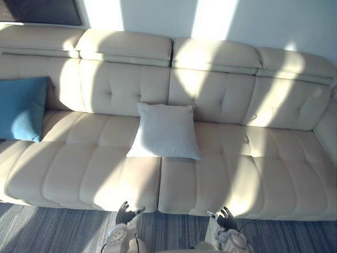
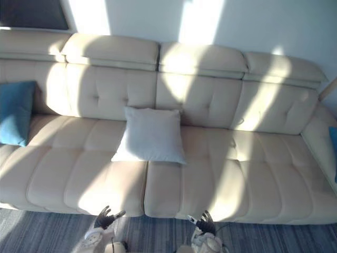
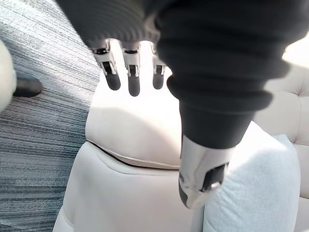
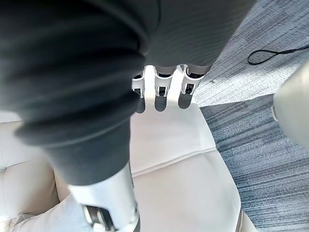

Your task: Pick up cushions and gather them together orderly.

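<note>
The white cushion leans top-back against the sofa backrest; the blue cushion stands upright far left. The left hand and right hand hang spread, empty.

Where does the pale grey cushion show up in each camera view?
Left eye view: pale grey cushion at centre, against the cream sofa backrest.
Right eye view: slightly left of centre.
Left wrist view: beside the left hand thumb.
Right wrist view: probably the pale fabric by the right hand thumb.
Shared landmark: the sofa seat beneath it.
</note>
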Motion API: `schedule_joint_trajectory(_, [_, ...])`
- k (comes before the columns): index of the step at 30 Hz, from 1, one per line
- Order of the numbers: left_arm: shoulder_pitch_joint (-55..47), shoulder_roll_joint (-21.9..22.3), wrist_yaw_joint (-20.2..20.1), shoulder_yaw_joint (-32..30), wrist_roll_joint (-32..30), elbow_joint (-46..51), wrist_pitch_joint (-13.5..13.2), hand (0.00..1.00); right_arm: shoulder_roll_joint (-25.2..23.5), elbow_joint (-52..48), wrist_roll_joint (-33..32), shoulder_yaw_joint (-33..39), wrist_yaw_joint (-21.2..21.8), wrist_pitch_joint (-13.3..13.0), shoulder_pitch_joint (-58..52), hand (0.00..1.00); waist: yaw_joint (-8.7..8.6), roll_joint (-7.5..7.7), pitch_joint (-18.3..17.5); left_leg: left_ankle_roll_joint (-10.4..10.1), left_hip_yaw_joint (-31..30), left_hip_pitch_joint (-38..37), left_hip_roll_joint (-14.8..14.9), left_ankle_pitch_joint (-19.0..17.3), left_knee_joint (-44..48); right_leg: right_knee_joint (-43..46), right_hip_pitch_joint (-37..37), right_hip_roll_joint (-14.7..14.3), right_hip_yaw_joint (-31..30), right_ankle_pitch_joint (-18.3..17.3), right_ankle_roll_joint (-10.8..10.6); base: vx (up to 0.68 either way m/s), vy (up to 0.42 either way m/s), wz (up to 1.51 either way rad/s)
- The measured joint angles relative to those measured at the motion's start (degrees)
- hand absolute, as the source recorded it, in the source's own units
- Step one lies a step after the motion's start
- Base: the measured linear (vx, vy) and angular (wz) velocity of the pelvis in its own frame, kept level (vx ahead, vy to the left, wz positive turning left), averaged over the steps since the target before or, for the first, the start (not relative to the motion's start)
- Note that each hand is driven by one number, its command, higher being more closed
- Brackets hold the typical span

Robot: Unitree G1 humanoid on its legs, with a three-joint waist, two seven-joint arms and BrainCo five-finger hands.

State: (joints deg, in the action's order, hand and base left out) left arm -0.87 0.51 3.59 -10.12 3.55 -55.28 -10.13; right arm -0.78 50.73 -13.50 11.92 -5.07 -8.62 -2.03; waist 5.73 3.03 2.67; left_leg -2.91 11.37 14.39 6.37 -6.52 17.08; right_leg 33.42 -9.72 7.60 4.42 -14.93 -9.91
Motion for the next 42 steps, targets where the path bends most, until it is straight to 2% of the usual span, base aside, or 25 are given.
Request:
schedule_joint_trajectory(1, [0.5, 0.6, 0.1, 0.0, 0.1, 0.7, 0.1, 0.00, 0.6, 0.1, 0.0, 0.2, -0.2, 0.1, 1.2, 0.00, 0.60, 1.22, 1.7, 1.1, 1.7, 0.0, -1.3, 3.0, 0.5, 6.1, 1.0, 2.1, -2.1, -2.1, -0.1, -0.24, -0.039, -0.13])
schedule_joint_trajectory(2, [1.2, 0.5, 0.5, 0.1, 0.3, 1.7, 0.0, 0.00, 0.7, 0.0, 0.0, 0.0, -0.2, 0.1, 2.3, 0.00, 0.87, 1.23, 2.1, 1.1, 2.0, 2.0, -1.2, 3.0, 2.6, -0.1, 4.1, 1.1, -2.8, -5.3, 1.3, -0.23, -0.104, -0.08])
schedule_joint_trajectory(3, [1.2, 0.6, 0.6, 0.2, 0.4, 1.9, -0.1, 0.00, 0.8, -0.1, 0.0, -0.2, -0.3, 0.1, 2.8, 0.00, 0.93, 0.81, 2.3, 1.1, 2.0, 2.4, -0.8, 3.0, 2.8, -1.4, 4.5, 0.6, -2.5, -5.7, 2.0, -0.28, -0.184, -0.17])
schedule_joint_trajectory(4, [1.1, 0.9, 0.8, 0.8, 0.7, 1.8, -0.2, 0.00, 1.2, -0.3, 0.0, -1.1, -0.5, -0.1, 4.4, 0.00, 0.97, -1.18, 2.7, 0.1, 2.1, 3.5, 0.8, 3.7, 3.2, -4.5, 5.3, -1.1, -1.6, -5.8, 2.2, -0.27, -0.139, -0.20])
schedule_joint_trajectory(5, [1.1, 1.3, 0.9, 2.3, 0.8, 1.7, -0.2, 0.00, 1.2, -0.4, 0.0, -1.1, -0.6, -0.6, 4.8, 0.00, 0.70, -2.21, 3.3, -1.0, 1.9, 4.1, 2.5, 4.5, 3.3, -6.4, 5.9, -2.5, -0.4, -5.9, 2.6, -0.23, -0.105, -0.16])
schedule_joint_trajectory(6, [1.1, 1.3, 0.9, 3.0, 0.8, 1.7, -0.2, 0.00, 1.2, -0.4, 0.0, -1.1, -0.6, -0.7, 4.7, 0.00, 0.66, -2.40, 3.4, -1.3, 1.7, 4.4, 3.0, 4.9, 3.4, -6.6, 5.8, -2.8, 0.2, -5.9, 3.1, -0.30, -0.183, 0.09])
schedule_joint_trajectory(7, [1.0, 1.4, 0.9, 4.7, 1.0, 1.7, -0.1, 0.00, 1.2, -0.4, 0.0, -1.1, -0.7, -0.7, 3.9, 0.00, 0.43, -3.05, 3.7, -1.8, 0.5, 5.0, 3.7, 6.7, 2.7, -6.8, 5.7, -3.7, 2.2, -5.9, 5.7, -0.25, -0.154, 0.20])
schedule_joint_trajectory(8, [0.9, 1.4, 0.9, 5.2, 1.0, 1.7, -0.1, 0.00, 1.2, -0.4, 0.0, -1.1, -0.8, -0.7, 3.4, 0.00, 0.31, -2.95, 3.8, -2.1, 0.0, 5.0, 3.7, 8.0, 1.6, -6.8, 5.6, -3.8, 3.1, -5.9, 6.3, -0.37, -0.223, 0.45])
schedule_joint_trajectory(9, [0.9, 1.5, 0.7, 6.3, 0.9, 1.8, -0.1, 0.00, 0.7, -0.4, 0.0, -1.1, -1.0, -0.7, 2.6, 0.00, -0.09, -1.74, 4.4, -2.8, -1.2, 4.5, 3.5, 9.7, -1.0, -7.4, 4.7, -2.9, 5.1, -5.7, 8.7, -0.28, -0.159, 0.48])
schedule_joint_trajectory(10, [1.3, 1.4, 0.7, 7.0, 0.7, 2.7, -0.1, 0.00, 0.7, -0.1, 0.0, -1.1, -1.3, -0.5, 1.4, 0.00, -0.39, -1.23, 5.0, -2.1, -1.3, 5.0, 3.6, 7.3, 3.4, -7.5, 4.7, -2.5, 6.7, -5.9, 10.5, -0.26, -0.139, 0.49])
schedule_joint_trajectory(11, [1.2, 1.4, 0.7, 6.9, 0.6, 2.7, 0.0, 0.00, 0.8, -0.1, 0.0, -1.1, -1.3, -0.5, 0.7, 0.00, -0.58, -1.24, 5.1, -1.5, -1.3, 5.2, 3.7, 5.7, 5.6, -7.3, 4.5, -2.4, 7.3, -5.8, 10.7, -0.25, -0.067, 0.44])
schedule_joint_trajectory(12, [0.8, 1.2, 0.7, 6.8, 0.6, 2.9, 0.0, 0.00, 1.0, -0.1, 0.0, -1.2, -1.3, -0.4, -1.0, 0.00, -1.23, -0.43, 5.3, -0.7, -1.7, 5.2, 4.0, 2.2, 10.5, -6.6, 3.5, -1.8, 8.0, -5.7, 10.9, -0.26, 0.018, 0.32])
schedule_joint_trajectory(15, [-0.1, 1.0, 0.7, 6.8, 0.5, 2.9, 0.1, 0.00, 0.9, -0.1, 0.1, -1.9, -1.0, -0.3, -2.6, 0.00, -2.13, -0.68, 4.8, -2.1, -5.1, 3.0, 5.5, -5.3, 20.4, -5.5, 1.8, -1.3, 6.6, -4.4, 10.0, -0.20, 0.118, -0.07])
schedule_joint_trajectory(16, [-0.8, 1.1, 0.7, 6.8, 0.5, 2.7, 0.2, 0.00, 0.8, 0.0, 0.1, -2.0, -0.6, -0.2, -3.1, 0.00, -2.37, -1.34, 4.4, -2.7, -5.8, 0.5, 5.7, -7.8, 20.0, -5.5, 1.5, -1.4, 6.0, -3.7, 9.1, -0.11, 0.199, -0.25])
schedule_joint_trajectory(17, [-1.0, 1.2, 0.7, 6.7, 0.5, 2.6, 0.3, 0.00, 0.9, 0.2, 0.1, -1.9, -0.4, -0.2, -3.4, 0.00, -2.53, -1.94, 4.1, -3.5, -5.7, -0.7, 5.5, -8.7, 17.8, -5.5, 1.3, -1.5, 5.6, -3.4, 8.5, -0.09, 0.245, -0.22])
schedule_joint_trajectory(18, [-1.6, 1.3, 0.7, 6.7, 0.5, 2.1, 0.5, 0.00, 0.6, 1.1, 0.1, -1.6, 0.0, -0.1, -4.1, 0.00, -2.58, -2.23, 3.1, -4.6, -5.2, -3.1, 4.8, -10.6, 12.1, -6.4, 1.0, -1.7, 4.1, -2.7, 7.4, -0.10, 0.263, -0.22])
schedule_joint_trajectory(19, [-1.9, 0.1, 0.7, 6.6, 0.5, 1.0, 0.6, 0.00, 0.4, 3.5, 0.1, -1.3, 0.6, 0.2, -4.0, 0.00, -2.79, -1.03, 2.0, -3.8, -4.0, -4.8, 2.9, -8.5, 7.8, -9.6, 1.4, -0.9, 2.8, -0.6, 6.9, -0.08, 0.215, -0.22])
schedule_joint_trajectory(21, [-2.1, -1.0, 0.7, 6.7, 0.5, -0.3, 0.6, 0.00, 0.5, 5.5, 0.1, -0.5, 0.9, 0.1, -4.1, 0.00, -3.07, -0.71, 0.7, -3.0, -4.1, -6.7, 1.2, -6.6, 4.0, -14.9, 3.7, -0.5, 2.5, 2.3, 6.1, -0.06, 0.167, -0.02])
schedule_joint_trajectory(26, [-2.0, -2.4, 0.7, 6.9, -0.1, -3.5, 0.5, 0.00, 1.7, 9.4, 0.2, 1.5, 1.5, 0.1, -4.7, 0.00, -3.68, -1.71, -0.4, -1.5, -4.1, -8.7, -1.3, -4.2, -0.3, -22.0, 7.0, 0.3, 1.8, 6.5, 5.2, -0.04, 0.105, 0.05])
schedule_joint_trajectory(34, [-2.4, -3.5, 0.4, 6.9, -1.5, -7.5, 0.5, 0.00, 3.3, 11.7, 2.3, 3.6, 1.7, 0.1, -4.1, 0.00, -3.82, -3.38, -1.2, -1.2, -4.9, -11.0, -2.0, -2.4, -4.1, -27.9, 9.1, -0.4, 0.3, 9.7, 5.2, 0.01, 0.005, -0.09])
schedule_joint_trajectory(39, [-2.1, -4.2, -0.3, 6.9, -2.6, -8.8, 0.5, 0.00, 3.2, 13.0, 2.3, 3.8, 1.7, 0.1, -3.6, 0.00, -3.79, -2.76, -0.6, -1.3, -5.5, -12.2, -1.7, -2.6, -5.6, -29.3, 8.6, -1.3, -2.7, 11.0, 5.3, 0.02, -0.011, -0.33])
schedule_joint_trajectory(42, [-1.5, -4.3, -0.3, 6.8, -3.5, -8.7, 0.5, 0.00, 3.0, 12.9, 2.2, 3.7, 1.7, 0.1, -2.8, 0.00, -3.75, -2.44, 0.2, -1.9, -1.7, -12.6, -0.9, -3.7, -5.5, -28.8, 6.3, -2.2, -6.8, 11.7, 5.5, 0.00, 0.024, -0.74])
